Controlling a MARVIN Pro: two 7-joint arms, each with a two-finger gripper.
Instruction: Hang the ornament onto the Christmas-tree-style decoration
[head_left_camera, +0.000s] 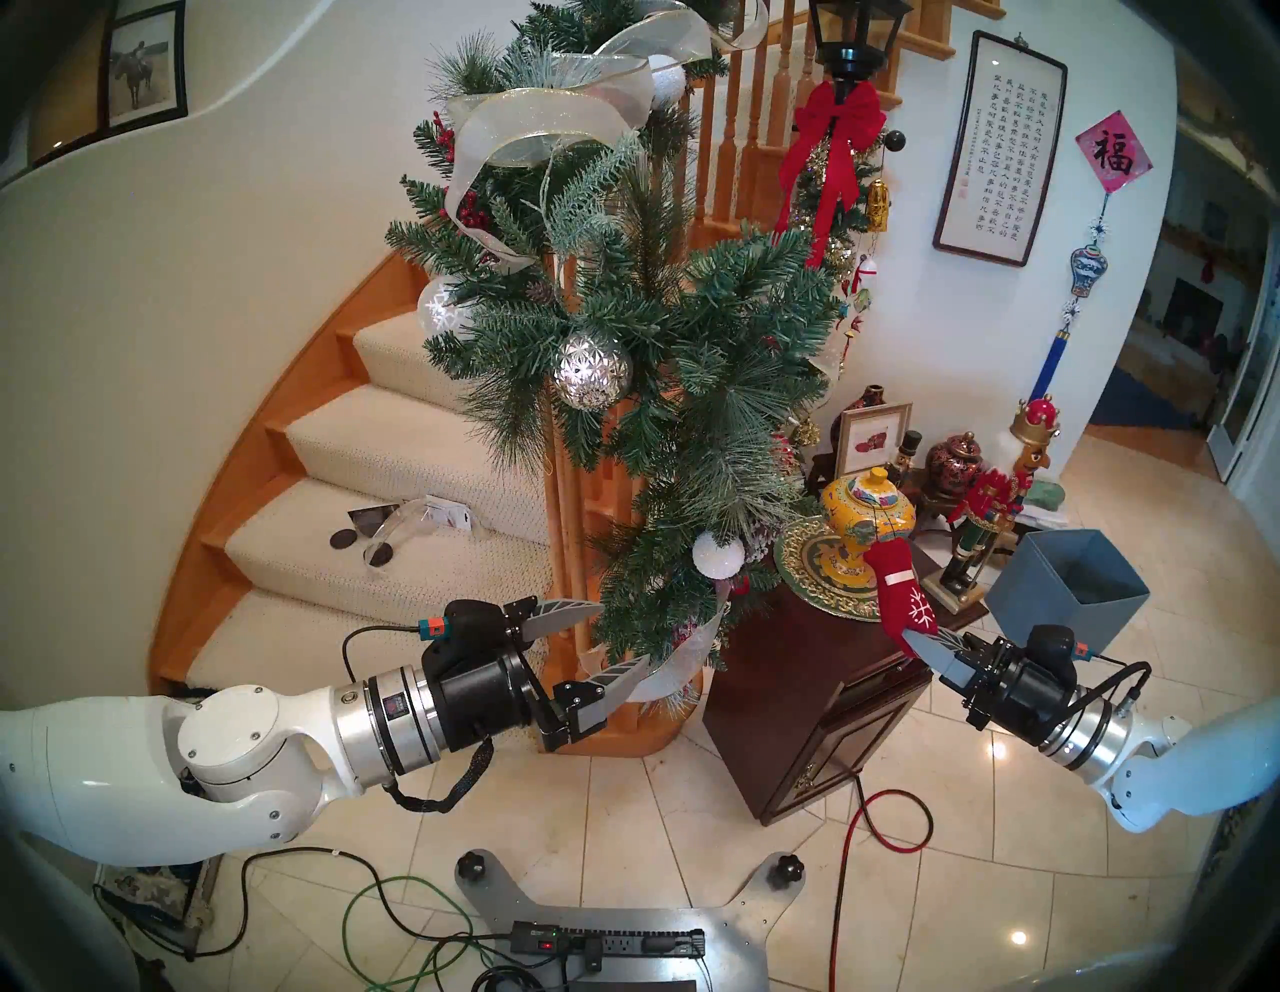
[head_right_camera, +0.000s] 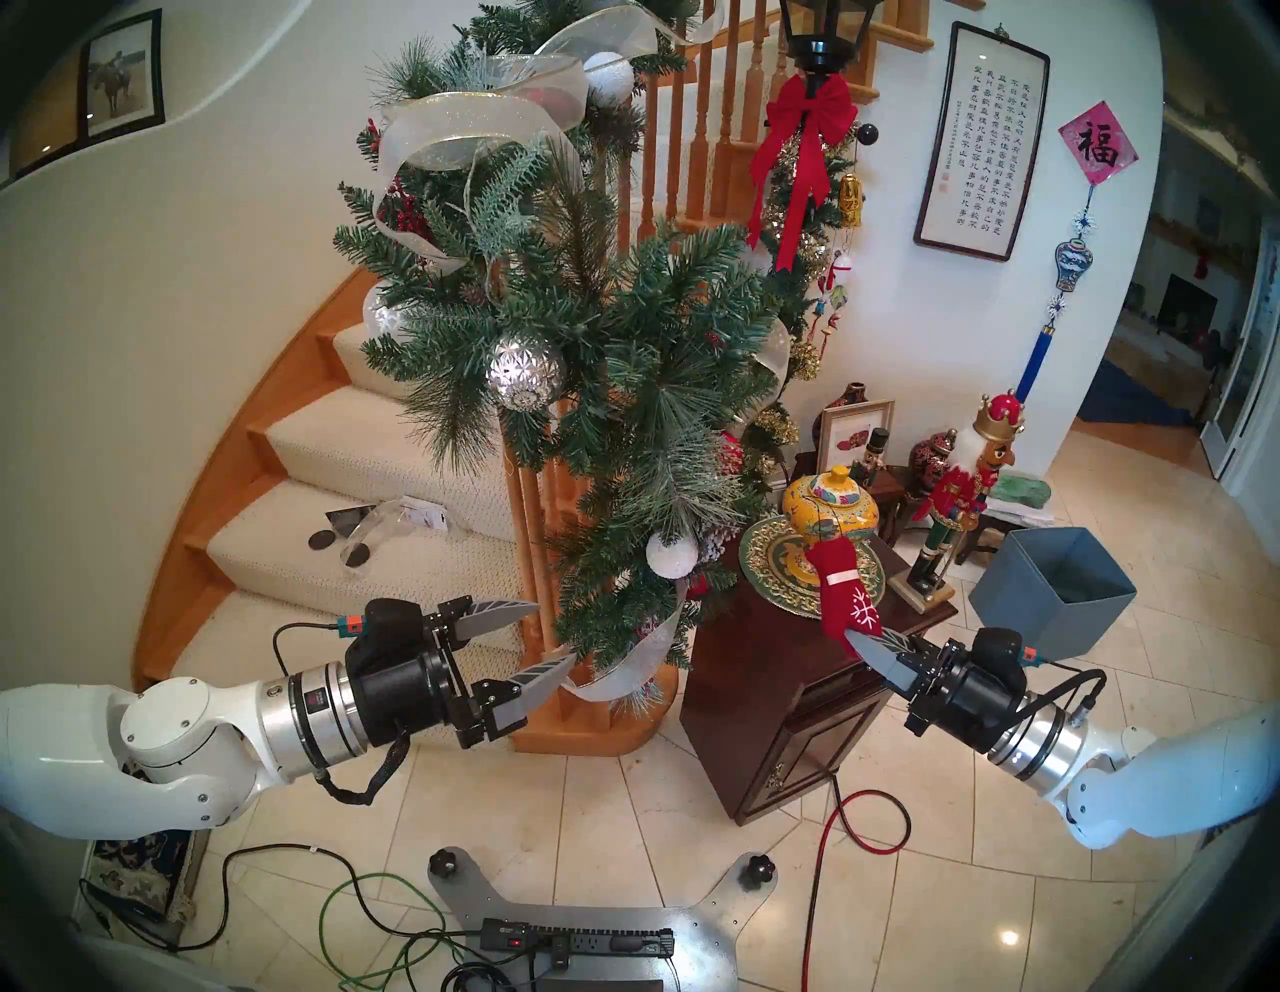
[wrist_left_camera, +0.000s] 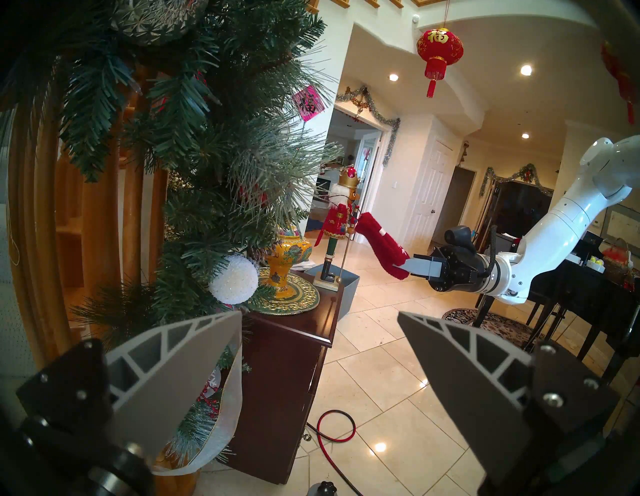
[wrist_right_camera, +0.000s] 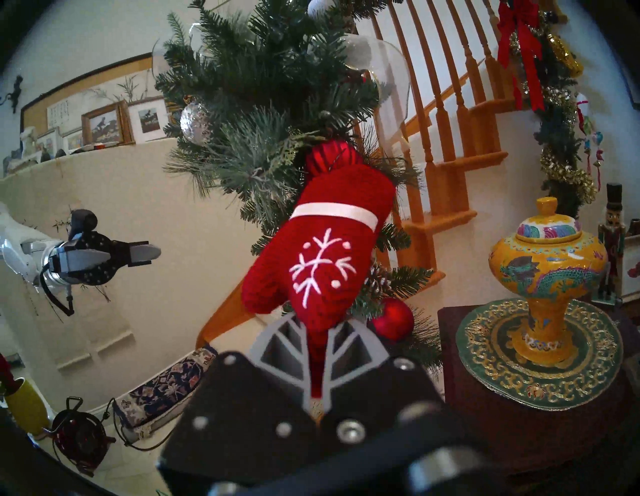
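With my right hand (head_left_camera: 918, 641) clenched on the fingertip end of the small red felt mitten (head_left_camera: 904, 592), cuff loop leading, I aim for a stiff sprig of the bushy green pine garland (head_left_camera: 665, 332) at ten o'clock, left hand (head_left_camera: 609, 641) released.

A red diamond paper (head_left_camera: 1114, 161) is showing the black character 福, hanging on the wall far above the right gripper (head_left_camera: 913, 641). A red lantern (wrist_left_camera: 439, 46) is bearing the same character 福 in gold, hanging high above that gripper in the left wrist view. A framed scroll (head_left_camera: 997, 142) is carrying columns of Chinese calligraphy, too small to read.
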